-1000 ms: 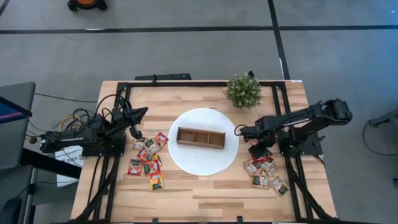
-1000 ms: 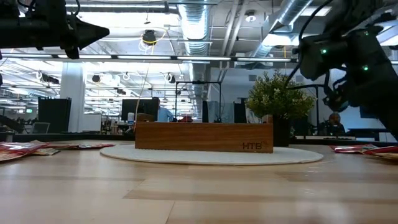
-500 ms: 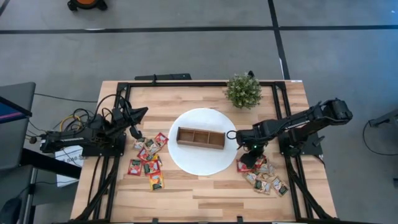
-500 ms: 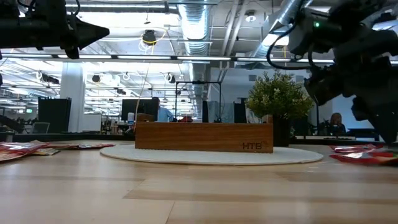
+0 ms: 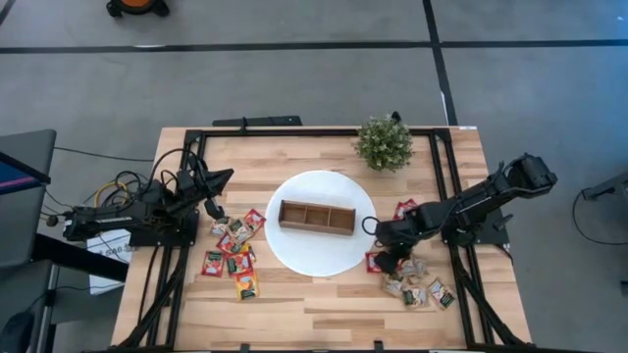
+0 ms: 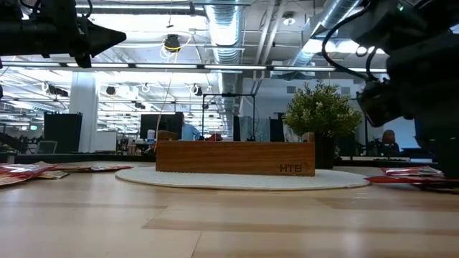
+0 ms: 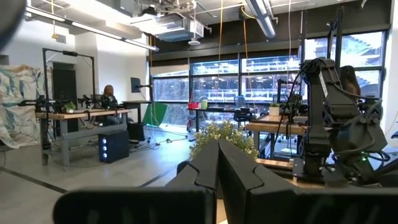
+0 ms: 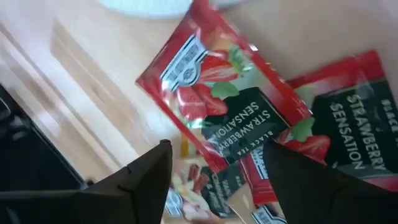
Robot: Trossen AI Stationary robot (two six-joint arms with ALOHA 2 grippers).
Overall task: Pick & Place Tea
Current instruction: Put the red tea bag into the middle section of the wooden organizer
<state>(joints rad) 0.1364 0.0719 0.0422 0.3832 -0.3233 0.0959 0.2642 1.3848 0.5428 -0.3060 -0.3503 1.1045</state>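
Observation:
Tea sachets lie flat on the table in two heaps: one (image 5: pixel 234 250) left of the white disc (image 5: pixel 319 253), one (image 5: pixel 420 286) right of it near the front. A single red sachet (image 5: pixel 404 209) lies farther back. My right gripper (image 5: pixel 379 259) points steeply down over the right heap's near-disc corner. It is open, with a red strawberry sachet (image 8: pixel 217 115) below and between its fingers (image 8: pixel 146 177); I see no touch. My left gripper (image 5: pixel 226 176) waits shut above the table's left side, pointing toward the plant.
A wooden three-compartment box (image 5: pixel 316 217) stands on the white disc at the table's middle. A small green plant (image 5: pixel 385 142) stands at the far edge behind it. A black frame (image 5: pixel 444 167) runs along the table's sides.
My right gripper has swung from beside the box's right end toward the near edge and a little toward the disc, tipping from a slant to steeply down over the right heap. The single red sachet that the arm covered now shows.

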